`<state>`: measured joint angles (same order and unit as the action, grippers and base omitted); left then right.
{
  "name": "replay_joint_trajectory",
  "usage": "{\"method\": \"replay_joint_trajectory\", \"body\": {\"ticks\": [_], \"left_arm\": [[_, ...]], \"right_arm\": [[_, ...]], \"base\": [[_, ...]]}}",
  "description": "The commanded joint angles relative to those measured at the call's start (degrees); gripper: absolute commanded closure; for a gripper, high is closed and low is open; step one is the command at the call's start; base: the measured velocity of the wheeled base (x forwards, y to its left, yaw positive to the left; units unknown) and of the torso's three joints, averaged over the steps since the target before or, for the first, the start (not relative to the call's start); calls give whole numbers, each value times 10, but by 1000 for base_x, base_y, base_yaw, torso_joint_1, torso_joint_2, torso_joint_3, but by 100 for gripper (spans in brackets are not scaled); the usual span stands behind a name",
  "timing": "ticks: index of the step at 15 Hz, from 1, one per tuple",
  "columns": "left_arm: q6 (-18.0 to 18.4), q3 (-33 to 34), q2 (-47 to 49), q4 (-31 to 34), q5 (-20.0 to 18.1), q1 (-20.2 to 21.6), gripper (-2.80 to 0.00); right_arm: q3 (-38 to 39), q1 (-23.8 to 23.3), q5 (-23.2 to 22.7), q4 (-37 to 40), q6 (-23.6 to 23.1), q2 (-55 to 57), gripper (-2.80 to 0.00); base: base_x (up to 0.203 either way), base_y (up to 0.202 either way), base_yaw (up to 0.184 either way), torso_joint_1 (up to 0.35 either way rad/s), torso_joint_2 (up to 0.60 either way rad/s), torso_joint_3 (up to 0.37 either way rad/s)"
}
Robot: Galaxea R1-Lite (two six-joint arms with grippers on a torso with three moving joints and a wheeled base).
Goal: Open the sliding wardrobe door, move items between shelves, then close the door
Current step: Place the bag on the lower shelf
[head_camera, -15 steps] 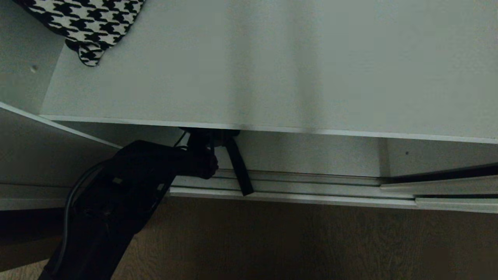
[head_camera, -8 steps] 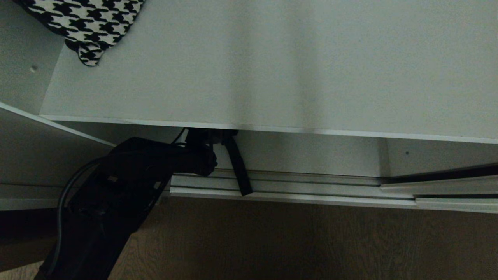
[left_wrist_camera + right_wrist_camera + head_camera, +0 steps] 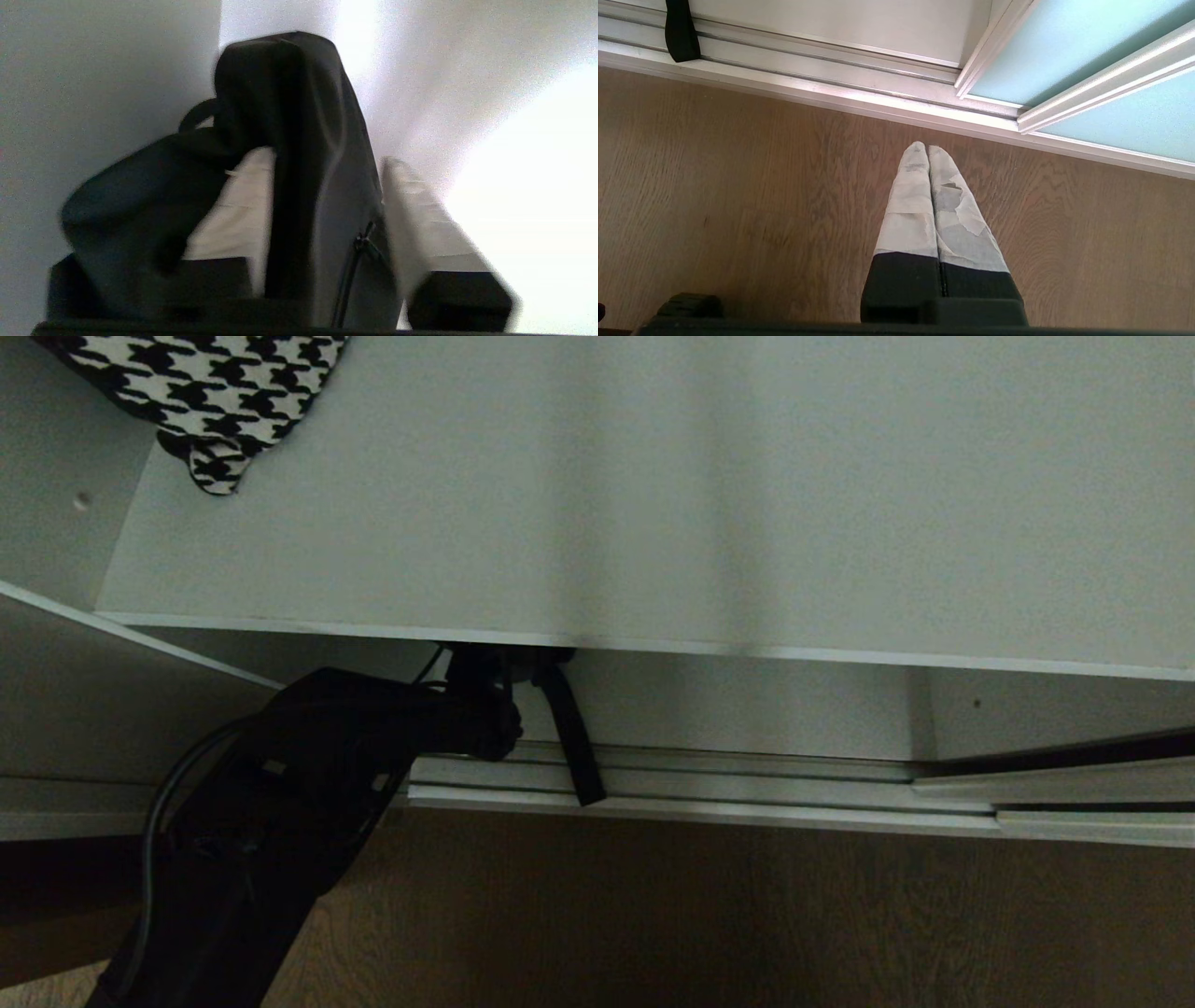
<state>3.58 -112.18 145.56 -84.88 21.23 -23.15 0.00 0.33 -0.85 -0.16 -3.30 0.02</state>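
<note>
The left gripper [image 3: 322, 224], reaching in under the upper shelf [image 3: 653, 523], still grips the black bag [image 3: 299, 154] between its fingers. This suggests it is being set down on the lower shelf. The bag's strap [image 3: 571, 737] hangs over the floor track [image 3: 709, 784], while the houndstooth bag [image 3: 210, 397] lies well apart above.

The black pouch [image 3: 299, 186] stands upright under the upper shelf [image 3: 653, 504], held between the fingers [image 3: 420, 214], its strap [image 3: 571, 733] hanging over the floor track. The houndstooth bag [image 3: 210, 392] lies at the shelf's far left corner. The frosted blue-green door [image 3: 1087, 60] stands slid to the right.
</note>
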Motion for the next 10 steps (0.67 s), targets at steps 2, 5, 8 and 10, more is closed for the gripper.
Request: {"method": "replay_joint_trajectory", "body": {"ticks": [2, 5, 8, 10], "left_arm": [[-1, 1, 3, 37, -9, 0, -280], [10, 1, -12, 48, -25, 0, -280], [15, 1, -16, 72, -25, 1, -280], [12, 1, -13, 73, -22, 0, -280]], "right_arm": [[0, 0, 0, 0, 0, -2, 0], [0, 0, 0, 0, 0, -2, 0], [0, 0, 0, 0, 0, -2, 0], [0, 0, 0, 0, 0, -2, 0]], "base": [[0, 0, 0, 0, 0, 0], [0, 0, 0, 0, 0, 0], [0, 0, 0, 0, 0, 0], [0, 0, 0, 0, 0, 0]]}}
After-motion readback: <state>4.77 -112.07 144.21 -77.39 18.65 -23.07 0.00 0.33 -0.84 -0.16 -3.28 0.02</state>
